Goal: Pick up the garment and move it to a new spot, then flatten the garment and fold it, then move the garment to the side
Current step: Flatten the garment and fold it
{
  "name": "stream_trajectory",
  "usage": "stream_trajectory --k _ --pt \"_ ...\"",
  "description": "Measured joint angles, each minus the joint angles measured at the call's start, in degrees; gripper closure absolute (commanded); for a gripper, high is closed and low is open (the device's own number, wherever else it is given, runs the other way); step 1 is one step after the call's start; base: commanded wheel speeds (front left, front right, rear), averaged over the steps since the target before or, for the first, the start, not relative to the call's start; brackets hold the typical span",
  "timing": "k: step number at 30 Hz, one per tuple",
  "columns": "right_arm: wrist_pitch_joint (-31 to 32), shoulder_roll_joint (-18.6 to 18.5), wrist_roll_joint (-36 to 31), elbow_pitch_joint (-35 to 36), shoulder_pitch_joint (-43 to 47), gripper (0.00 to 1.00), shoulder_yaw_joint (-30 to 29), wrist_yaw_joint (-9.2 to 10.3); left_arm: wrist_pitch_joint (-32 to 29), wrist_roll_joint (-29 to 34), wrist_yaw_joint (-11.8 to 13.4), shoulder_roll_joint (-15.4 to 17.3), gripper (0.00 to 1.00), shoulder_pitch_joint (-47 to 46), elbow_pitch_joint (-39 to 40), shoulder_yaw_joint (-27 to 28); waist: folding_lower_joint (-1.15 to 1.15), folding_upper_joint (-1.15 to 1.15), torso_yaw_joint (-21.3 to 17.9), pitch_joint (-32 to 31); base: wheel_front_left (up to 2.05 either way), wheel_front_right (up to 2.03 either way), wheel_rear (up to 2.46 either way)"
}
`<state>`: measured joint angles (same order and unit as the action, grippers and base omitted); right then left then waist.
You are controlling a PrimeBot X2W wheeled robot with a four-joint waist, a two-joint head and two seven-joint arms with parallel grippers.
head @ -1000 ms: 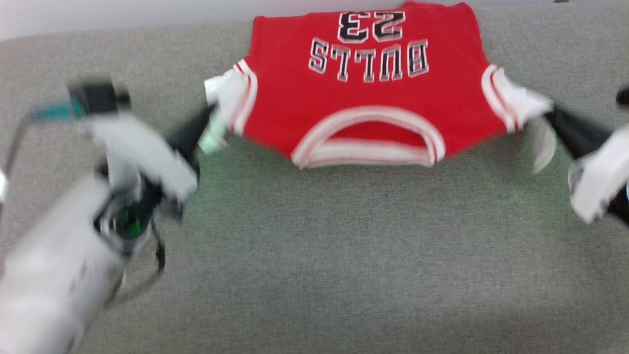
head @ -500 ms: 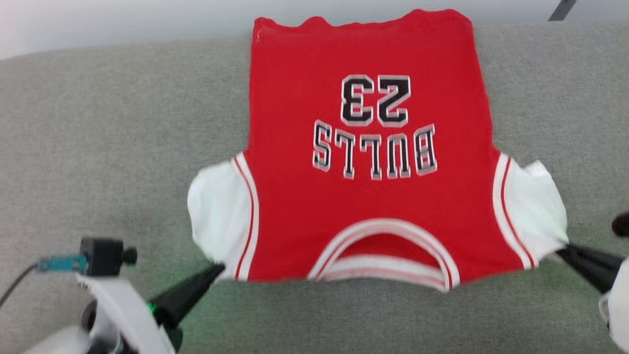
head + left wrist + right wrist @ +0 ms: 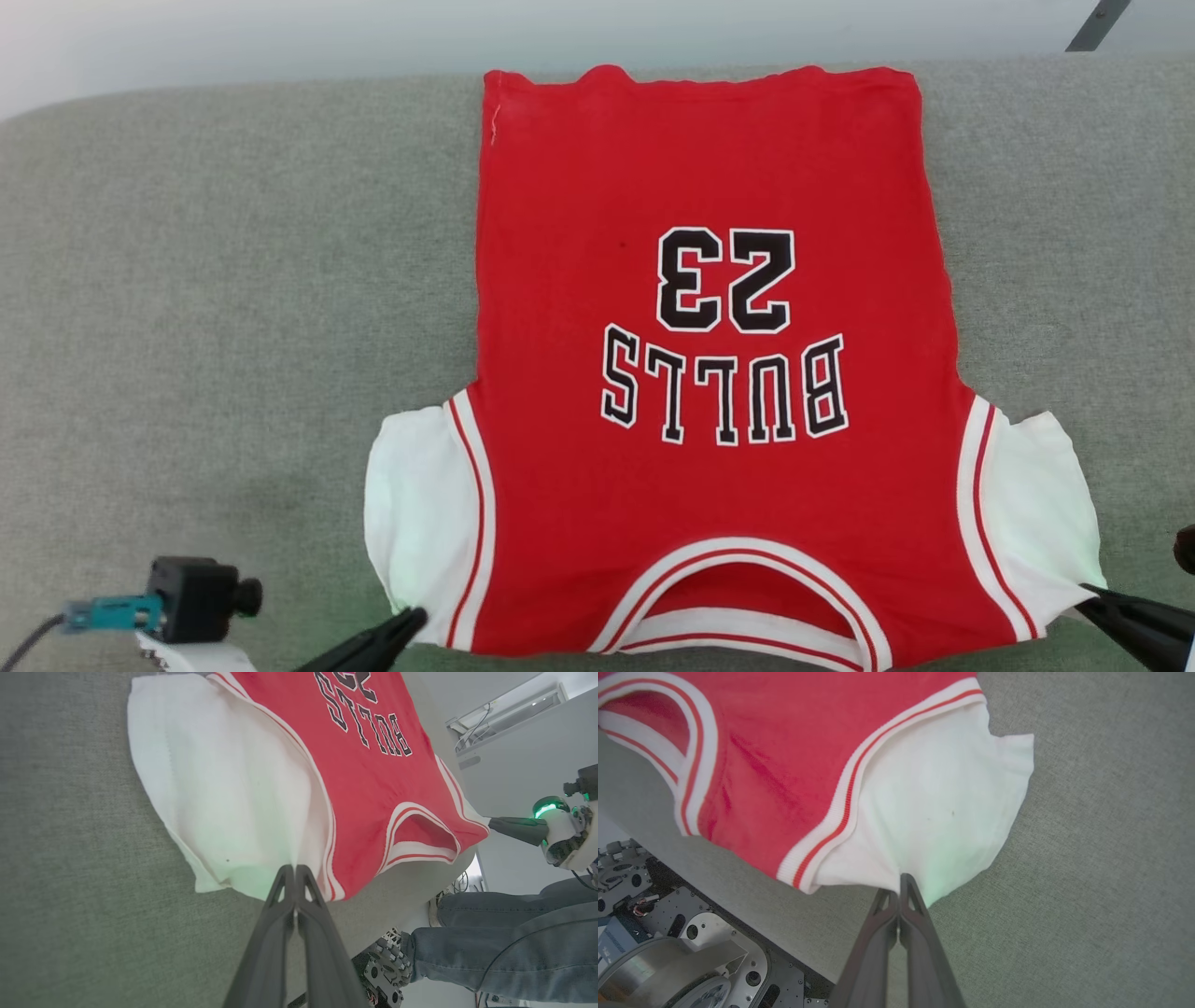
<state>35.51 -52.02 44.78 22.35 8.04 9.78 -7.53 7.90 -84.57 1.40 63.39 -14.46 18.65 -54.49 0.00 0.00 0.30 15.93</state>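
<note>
Two lines, "23" and "BULLS", read upside down on the red garment (image 3: 709, 373). It lies flat on the grey table (image 3: 233, 280). Left pincer (image 3: 411, 618) and right pincer (image 3: 1088, 593) each pinch a white sleeve.

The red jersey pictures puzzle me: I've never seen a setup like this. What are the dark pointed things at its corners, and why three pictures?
It is a two-armed robot seen through three cameras at one moment. The head view looks down on a grey padded surface where the jersey lies spread flat, collar nearest the robot, so the lettering reads upside down.

The dark points are the robot's grippers, each a pair of long fingers. The left gripper is shut on the edge of one white sleeve; the right gripper is shut on the other sleeve.

The other two pictures come from cameras on the wrists, each looking along its own fingers: left, right. The left wrist view also catches a person's jeans-clad legs beside the surface.
</note>
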Motion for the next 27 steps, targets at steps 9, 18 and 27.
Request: stream_trajectory --k 9,18,27 --pt "1.3 3.3 -2.9 -1.5 -3.3 1.00 4.4 0.01 -2.1 -1.2 -1.6 -7.9 1.00 -2.0 -6.3 -1.0 0.00 0.00 -0.1 1.2 0.00 0.00 0.00" --pt "-4.6 4.7 -4.0 -13.3 -11.7 1.00 17.0 0.01 -2.1 -2.4 -5.1 -16.7 1.00 -4.1 -20.3 -1.7 0.00 0.00 0.3 2.2 0.00 0.00 0.00" --pt "-11.1 5.8 -5.2 -21.2 -17.3 0.63 24.4 -0.03 -1.0 -1.0 -7.1 -20.6 1.00 -4.9 -28.1 -2.9 0.00 0.00 -0.4 1.9 0.00 0.00 0.00"
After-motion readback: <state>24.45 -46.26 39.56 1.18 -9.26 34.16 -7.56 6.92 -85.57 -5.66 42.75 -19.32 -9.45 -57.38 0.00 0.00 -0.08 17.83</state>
